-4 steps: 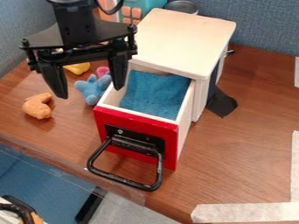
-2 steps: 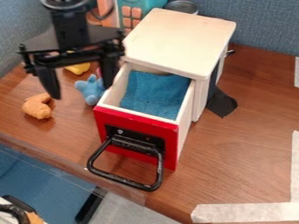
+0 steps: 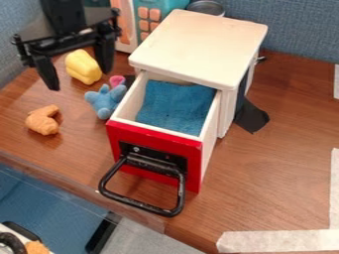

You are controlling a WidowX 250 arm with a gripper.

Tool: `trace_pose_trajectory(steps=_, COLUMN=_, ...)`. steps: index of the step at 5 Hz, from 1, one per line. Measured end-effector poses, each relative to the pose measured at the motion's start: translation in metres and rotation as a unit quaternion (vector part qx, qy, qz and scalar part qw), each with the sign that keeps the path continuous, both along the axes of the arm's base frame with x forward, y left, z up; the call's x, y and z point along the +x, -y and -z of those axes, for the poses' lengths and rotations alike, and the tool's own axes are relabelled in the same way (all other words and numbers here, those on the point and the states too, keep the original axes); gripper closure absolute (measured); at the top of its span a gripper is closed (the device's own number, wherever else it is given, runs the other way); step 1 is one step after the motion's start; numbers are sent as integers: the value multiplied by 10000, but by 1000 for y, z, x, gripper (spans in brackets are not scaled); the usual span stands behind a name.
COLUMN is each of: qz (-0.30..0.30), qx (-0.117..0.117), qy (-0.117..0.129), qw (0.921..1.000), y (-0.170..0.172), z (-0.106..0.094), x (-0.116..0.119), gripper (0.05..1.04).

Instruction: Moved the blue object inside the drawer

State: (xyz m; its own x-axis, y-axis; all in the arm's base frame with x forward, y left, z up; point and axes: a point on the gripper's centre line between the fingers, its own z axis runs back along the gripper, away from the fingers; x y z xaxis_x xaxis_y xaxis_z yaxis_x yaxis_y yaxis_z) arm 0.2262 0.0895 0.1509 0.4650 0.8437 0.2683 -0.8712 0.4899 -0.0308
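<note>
The black gripper (image 3: 80,81) hangs at the upper left, open, its two fingers apart and nothing between them. Below and right of it, a blue plush toy (image 3: 104,101) lies on the table, close against the left side of the drawer. The drawer (image 3: 153,149), with a red front and a black handle, is pulled out of the white cabinet (image 3: 202,47). A blue cloth-like lining (image 3: 173,106) covers the drawer's floor.
A yellow pepper-like toy (image 3: 83,67) and a pink cup (image 3: 117,80) are behind the plush. An orange-brown toy (image 3: 43,120) lies left. A toy microwave (image 3: 147,19) and a metal tin (image 3: 206,7) stand behind. Black material (image 3: 250,116) lies right of the cabinet.
The gripper has moved left and toward the back, away from the drawer, uncovering the yellow toy and pink cup. It stays open. The plush and drawer have not moved.
</note>
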Motion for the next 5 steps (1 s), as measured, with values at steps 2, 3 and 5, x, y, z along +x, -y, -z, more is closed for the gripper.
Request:
trace_pose_trajectory(steps=2, qz=-717, qx=51, qy=259, qw=9971, y=-34, z=10, x=22, gripper=83)
trace_pose_trajectory(steps=3, qz=-960, qx=3, qy=434, qw=9944, y=-52, z=14, x=32, gripper=83)
trace_pose_trajectory(steps=5, qz=-1363, qx=-91, qy=542, qw=9891, y=-69, z=37, x=53, gripper=83)
